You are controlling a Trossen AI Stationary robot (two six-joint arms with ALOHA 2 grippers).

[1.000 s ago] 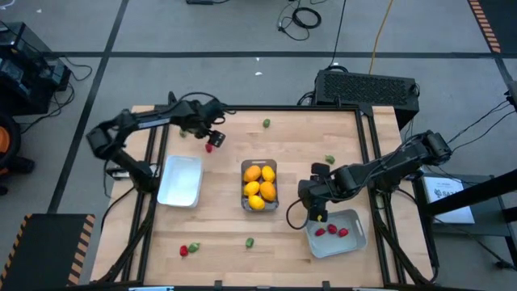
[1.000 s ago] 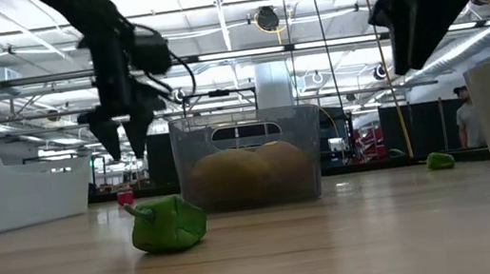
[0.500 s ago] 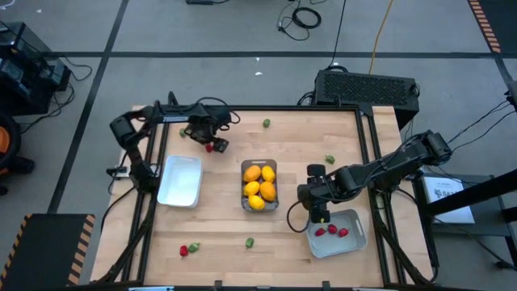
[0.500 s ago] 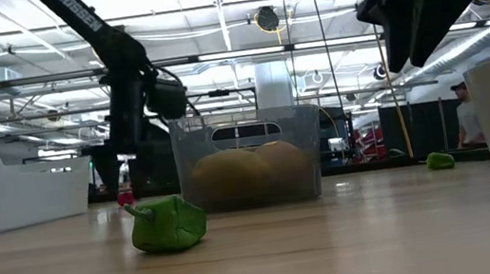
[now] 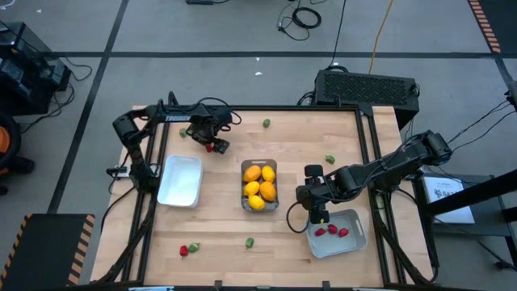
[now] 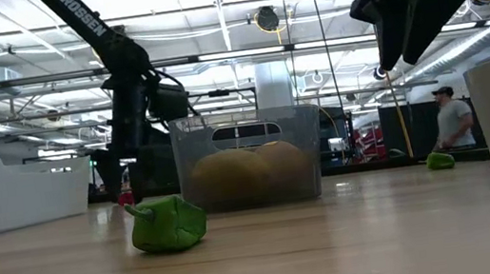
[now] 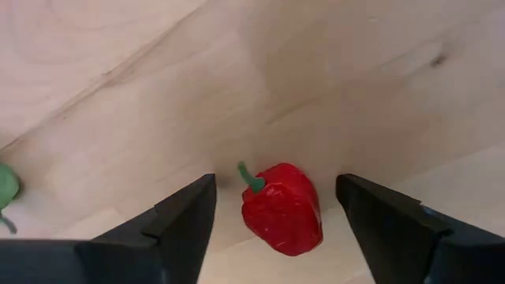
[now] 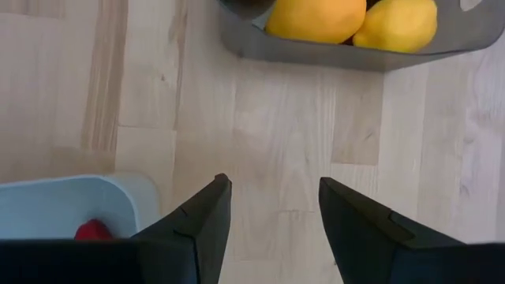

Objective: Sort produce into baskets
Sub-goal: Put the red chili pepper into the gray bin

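Bright, even overhead light throughout; ceiling strip lamps glare in the low view, background soft.

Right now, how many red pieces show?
5 red pieces: three in the grey-blue tray, one between the left gripper's open fingers, one beside a green piece. The right gripper may hide others.

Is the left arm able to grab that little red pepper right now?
Probably yes: the left gripper is open with the red pepper lying on bare wood between its fingers, nothing in the way.
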